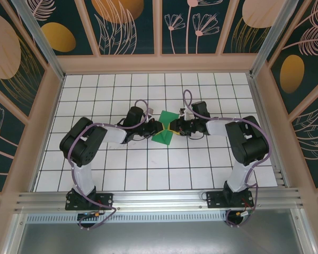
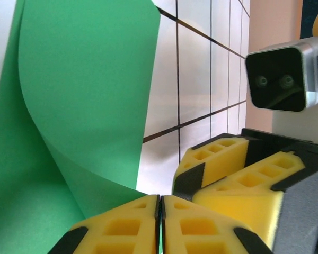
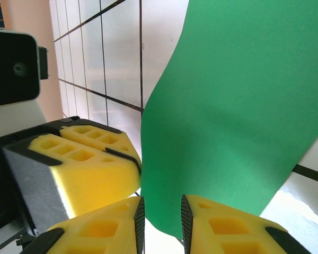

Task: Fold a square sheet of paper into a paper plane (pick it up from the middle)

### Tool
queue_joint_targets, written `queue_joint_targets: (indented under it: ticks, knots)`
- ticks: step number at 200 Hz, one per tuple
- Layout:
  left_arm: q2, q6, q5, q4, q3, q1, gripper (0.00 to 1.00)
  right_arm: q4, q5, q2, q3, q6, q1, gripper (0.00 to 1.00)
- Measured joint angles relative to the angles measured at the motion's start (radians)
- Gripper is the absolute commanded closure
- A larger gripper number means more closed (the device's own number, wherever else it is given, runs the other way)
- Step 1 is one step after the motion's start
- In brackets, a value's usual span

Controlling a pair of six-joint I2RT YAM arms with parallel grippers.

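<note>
Two black arms meet at the middle of a white grid table [image 1: 95, 164], boxed in by pale-framed walls [image 1: 130, 24] painted with line-drawn flowers and orange discs on dark teal. Inside this enclosure, between the arms, stands the square sheet of paper [image 1: 162, 135], bright green, bowed up off the tiles in a smooth curl. The left gripper [image 2: 160, 198] has its yellow pads [image 2: 122, 227] pressed flat together, a sliver of green showing in the seam where the sheet's lower edge runs in. The right gripper [image 3: 161, 206] keeps a narrow gap, the sheet's hanging corner dropping between its pads and lying against one while white tile shows beside the other. The grippers sit nose to nose, just beside each other.
</note>
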Motion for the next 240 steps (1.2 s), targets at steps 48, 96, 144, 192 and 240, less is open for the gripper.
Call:
queue_joint_targets:
  ticks: [48, 96, 144, 192, 240]
  knots:
    - [0.003, 0.000, -0.004, -0.009, 0.000, 0.000, 0.92, 0.018, -0.019, 0.000, 0.000, 0.000, 0.003, 0.72]
    - [0.003, 0.000, -0.004, -0.011, 0.000, 0.000, 0.92, 0.014, -0.019, 0.007, 0.005, -0.005, 0.015, 0.72]
    - [0.003, 0.000, -0.004, -0.011, 0.000, 0.000, 0.93, 0.011, -0.032, 0.052, 0.024, -0.021, 0.027, 0.82]
    - [0.003, 0.000, -0.003, -0.011, 0.000, 0.000, 0.88, -0.023, -0.004, 0.064, 0.042, -0.047, 0.028, 0.97]
    - [0.003, 0.000, 0.024, 0.002, 0.000, 0.000, 0.82, -0.095, 0.083, 0.078, 0.080, -0.103, 0.019, 0.97]
